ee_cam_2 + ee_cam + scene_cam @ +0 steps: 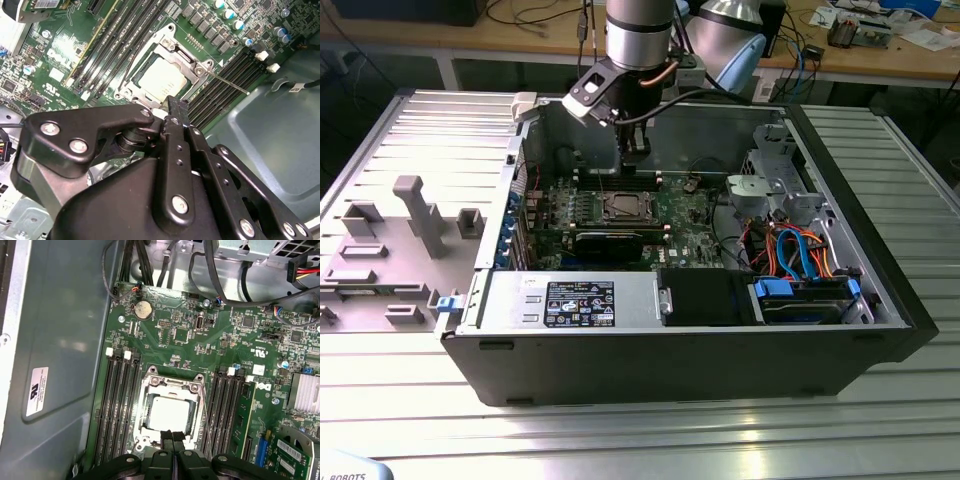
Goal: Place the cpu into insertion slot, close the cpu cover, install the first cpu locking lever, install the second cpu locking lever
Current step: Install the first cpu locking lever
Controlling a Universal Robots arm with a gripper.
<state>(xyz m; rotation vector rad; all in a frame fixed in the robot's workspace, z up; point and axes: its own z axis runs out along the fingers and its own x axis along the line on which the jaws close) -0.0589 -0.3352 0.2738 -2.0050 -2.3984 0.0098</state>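
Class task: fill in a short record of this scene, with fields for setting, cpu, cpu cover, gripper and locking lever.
setting: open computer case on a metal table, green motherboard inside
cpu: seated in the insertion slot, silver top showing
cpu cover: down over the cpu, framing it
gripper: shut, holding nothing, over the slot's edge
locking lever: thin rod beside the slot; cannot tell whether it is latched
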